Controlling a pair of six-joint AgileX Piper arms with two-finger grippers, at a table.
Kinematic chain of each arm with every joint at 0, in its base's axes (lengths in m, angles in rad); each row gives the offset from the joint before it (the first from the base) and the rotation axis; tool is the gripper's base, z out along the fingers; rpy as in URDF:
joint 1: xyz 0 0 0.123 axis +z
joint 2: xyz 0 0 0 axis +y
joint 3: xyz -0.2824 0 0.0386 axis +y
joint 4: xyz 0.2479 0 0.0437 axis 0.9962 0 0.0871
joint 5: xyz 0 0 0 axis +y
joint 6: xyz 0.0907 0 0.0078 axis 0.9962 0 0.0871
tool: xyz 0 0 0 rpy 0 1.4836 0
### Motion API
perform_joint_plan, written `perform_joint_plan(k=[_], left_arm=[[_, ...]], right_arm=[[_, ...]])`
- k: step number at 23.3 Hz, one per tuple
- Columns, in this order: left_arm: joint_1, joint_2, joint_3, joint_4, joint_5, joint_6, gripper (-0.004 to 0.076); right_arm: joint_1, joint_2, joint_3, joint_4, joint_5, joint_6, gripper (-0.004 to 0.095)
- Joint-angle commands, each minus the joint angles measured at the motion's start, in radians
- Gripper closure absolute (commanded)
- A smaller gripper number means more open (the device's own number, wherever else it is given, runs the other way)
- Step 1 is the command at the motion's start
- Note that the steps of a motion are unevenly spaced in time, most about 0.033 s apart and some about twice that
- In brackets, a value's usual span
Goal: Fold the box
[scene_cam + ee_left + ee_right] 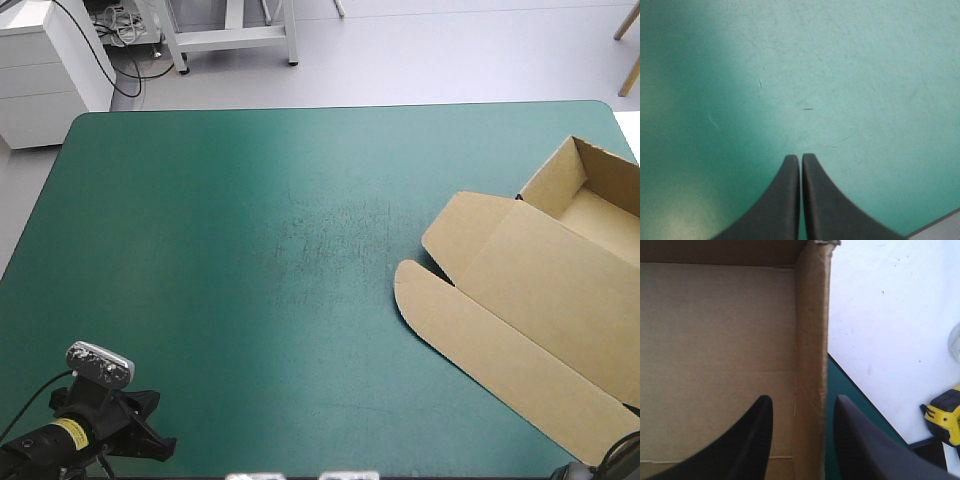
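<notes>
The brown box (540, 290) lies at the table's right side as an open tray (590, 205) with raised walls and its lid flat, rounded flaps toward the middle. My left gripper (160, 440) rests at the near left corner, far from the box. In the left wrist view the left gripper (800, 158) is shut over bare teal-green cover (840, 75). The right gripper (802, 402) is open, one finger inside the tray over the box floor (715, 340), the other outside, with a raised side wall (812, 315) between them.
The table's right edge (840, 385) runs just outside that wall, with a white tabletop and a yellow and black tool (945, 415) beyond it. The box overhangs the high view's right side. A wide stretch of cover (250, 250) lies left of the box.
</notes>
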Motion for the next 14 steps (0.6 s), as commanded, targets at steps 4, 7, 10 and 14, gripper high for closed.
perform_joint_plan(k=[4,7,10,14], left_arm=[[-0.004,0.006,-0.024,-0.012,-0.054,0.001,0.0731],[-0.004,0.006,-0.024,-0.014,-0.054,0.001,0.0731],[-0.004,0.006,-0.024,-0.016,-0.054,0.001,0.0731],[-0.004,0.006,-0.024,-0.016,-0.054,0.001,0.0731]], right_arm=[[-0.007,-0.2,0.0,0.028,-0.018,-0.169,0.0552],[-0.007,-0.307,0.07,0.084,-0.018,-0.212,0.0803],[0.0,-0.415,0.16,0.109,-0.018,-0.239,0.0913],[0.036,-0.55,0.266,0.118,-0.02,-0.237,0.0914]])
